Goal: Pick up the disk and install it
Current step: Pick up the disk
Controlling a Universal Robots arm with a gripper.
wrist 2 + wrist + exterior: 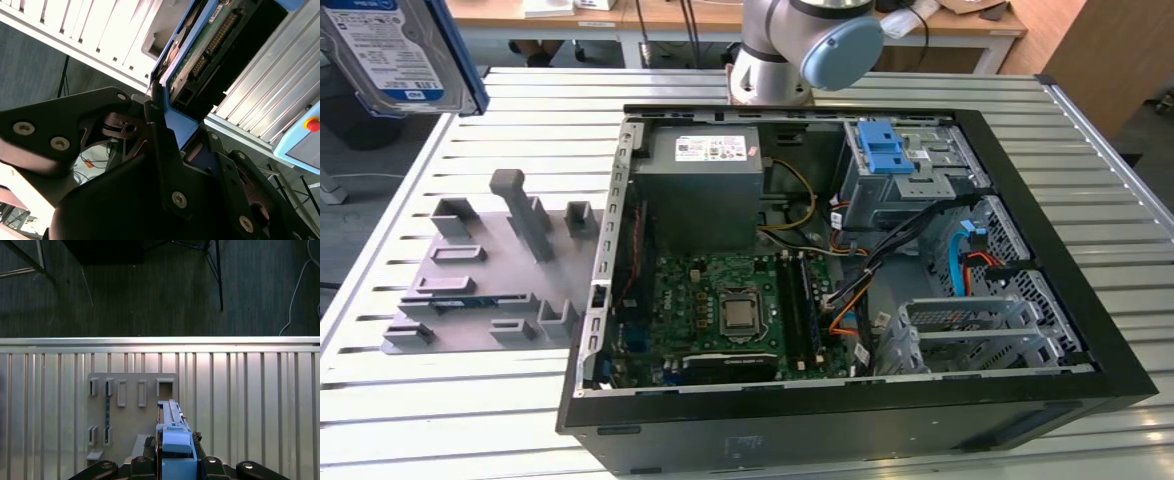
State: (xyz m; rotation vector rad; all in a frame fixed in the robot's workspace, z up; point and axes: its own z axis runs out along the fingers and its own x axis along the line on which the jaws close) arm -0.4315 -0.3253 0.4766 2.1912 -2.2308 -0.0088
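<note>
The disk (pixel 394 50) hangs high above the table's far corner at the exterior view's left, its silver face and white-and-blue label showing inside a blue frame. In the second wrist view my gripper (pixel 182 132) is shut on the disk (pixel 200 55), whose green circuit board and blue frame run out from between the black fingers (pixel 159 135). In the first wrist view the disk (pixel 172 432) is seen edge-on, rising out of the gripper (pixel 175 460) over the grey fixture plate (pixel 130 405).
An open computer case (pixel 1067 380) lies on the slatted metal table (pixel 454 420), with a grey power-supply box (pixel 700 185), a light-blue latch piece (pixel 883 150) and a metal drive cage (pixel 974 330) inside. A grey fixture plate (pixel 494 270) with upright slots sits beside it.
</note>
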